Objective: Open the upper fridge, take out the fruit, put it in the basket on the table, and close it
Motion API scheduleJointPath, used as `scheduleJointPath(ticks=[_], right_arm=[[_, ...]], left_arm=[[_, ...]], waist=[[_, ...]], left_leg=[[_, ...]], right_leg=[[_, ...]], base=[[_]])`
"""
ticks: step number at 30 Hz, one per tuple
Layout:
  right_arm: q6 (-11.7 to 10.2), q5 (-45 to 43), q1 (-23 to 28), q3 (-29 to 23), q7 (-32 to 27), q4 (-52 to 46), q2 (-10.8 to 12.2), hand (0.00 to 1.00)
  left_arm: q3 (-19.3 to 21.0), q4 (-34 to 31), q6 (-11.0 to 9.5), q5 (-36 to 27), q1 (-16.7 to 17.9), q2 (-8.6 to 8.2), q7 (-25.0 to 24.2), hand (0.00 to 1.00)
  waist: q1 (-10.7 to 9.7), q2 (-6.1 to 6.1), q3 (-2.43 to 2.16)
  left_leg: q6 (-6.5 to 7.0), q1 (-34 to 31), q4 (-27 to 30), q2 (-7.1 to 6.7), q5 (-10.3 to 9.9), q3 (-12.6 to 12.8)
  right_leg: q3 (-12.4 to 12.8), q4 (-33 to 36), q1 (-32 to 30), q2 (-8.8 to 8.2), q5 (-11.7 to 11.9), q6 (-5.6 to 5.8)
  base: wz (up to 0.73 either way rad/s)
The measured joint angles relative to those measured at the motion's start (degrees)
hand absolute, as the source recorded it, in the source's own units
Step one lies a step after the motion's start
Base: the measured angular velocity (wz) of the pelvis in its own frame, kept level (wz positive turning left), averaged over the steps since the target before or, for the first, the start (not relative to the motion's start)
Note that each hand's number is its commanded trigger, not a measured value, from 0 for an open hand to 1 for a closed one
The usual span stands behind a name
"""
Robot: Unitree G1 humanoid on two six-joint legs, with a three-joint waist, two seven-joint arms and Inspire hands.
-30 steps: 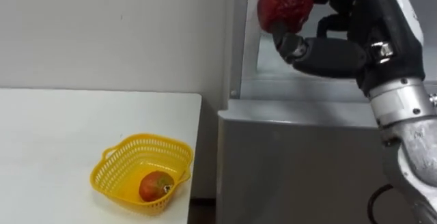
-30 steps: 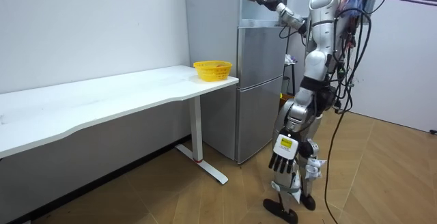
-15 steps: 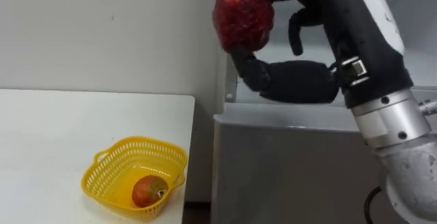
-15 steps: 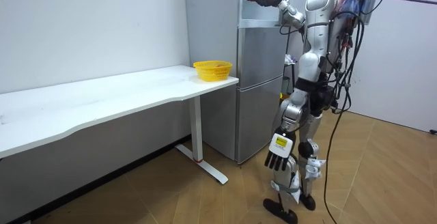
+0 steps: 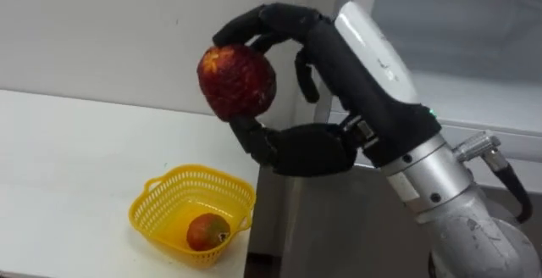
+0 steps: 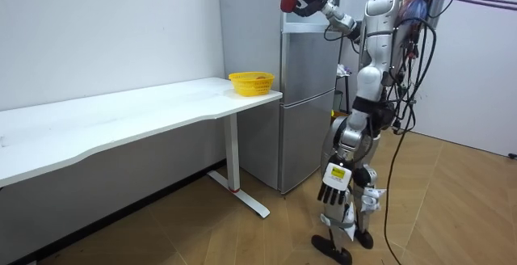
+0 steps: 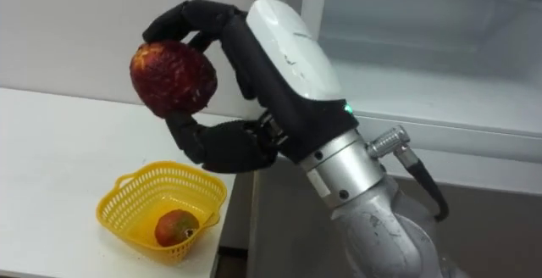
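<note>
A white table (image 5: 59,168) takes up the left of the eye views, with a pale wall (image 5: 102,32) behind it. At the table's right-hand corner sits a yellow mesh basket (image 5: 193,174). Inside it lies one red-and-yellow fruit (image 5: 207,231), resting against the basket's wall at about four o'clock.

Well apart from the basket, at about one o'clock from it, the bumpy dark-red fruit (image 5: 236,81) is held up in the air in front of the wall, roughly over the table's right edge. The right hand (image 5: 326,66) is clamped round it: the fingers curl over the top and far side, and the thumb presses in from below at about six o'clock. The forearm runs away from the fruit toward four o'clock and crosses in front of the fridge.

The grey fridge (image 5: 313,227) stands just beside the table's right end with a narrow dark gap between them. Its closed lower front sits at about five o'clock from the held fruit. The pale upper compartment (image 5: 474,41) lies at two to three o'clock, with the fruit outside it.

In the room view the robot stands upright on a wooden floor (image 6: 242,241), facing the fridge, with the table on the room view's left. Its left hand (image 6: 333,186) hangs low beside the thigh with loose fingers, holding nothing.
</note>
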Motion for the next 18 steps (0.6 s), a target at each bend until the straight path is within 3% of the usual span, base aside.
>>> scheduleJointPath(ticks=[5, 12, 14, 18], right_arm=[[-0.02, -0.81, 0.0, 0.35, 0.79, 0.58, 0.46, 1.0], [0.25, -5.91, -2.05, 6.52, 4.23, 6.48, 0.51, 1.0], [0.89, -7.7, -2.07, 6.99, 5.18, 7.74, 0.69, 1.0], [1.53, -10.07, -2.1, 7.61, 5.29, 11.15, 1.11, 1.0]], left_arm=[[-0.05, 0.21, 0.04, 0.08, 0.1, 0.12, -1.27, 0.0], [0.2, 1.32, 0.25, 1.14, -0.23, 0.06, -1.12, 0.0], [0.22, 1.48, 0.23, 1.13, -0.24, 0.11, -1.16, 0.0], [0.21, 2.04, 0.45, 1.16, -0.24, 0.84, -1.01, 0.0]], waist=[[0.02, -0.25, -0.1], [2.64, -0.42, -0.04], [3.19, -0.69, -0.05], [4.44, -2.42, 0.01]], left_leg=[[0.03, -0.7, 0.14, -0.29, -0.09, -1.33], [-0.01, 0.05, -0.27, -0.46, -0.11, -1.92], [0.01, -0.35, -0.42, -0.7, -0.1, -2.62], [0.04, -1.12, -0.55, -1.1, -0.07, -4.15]], right_leg=[[-1.16, -0.75, 0.73, 0.09, 0.1, 0.17], [-1.14, -0.7, 0.95, 0.07, 0.08, 0.23], [-1.46, -0.66, 0.95, -0.03, 0.05, 0.28], [-2.8, -0.92, 0.71, -0.24, -0.14, 0.53]], base=[[0.12], [0.01], [0.09], [0.16]])
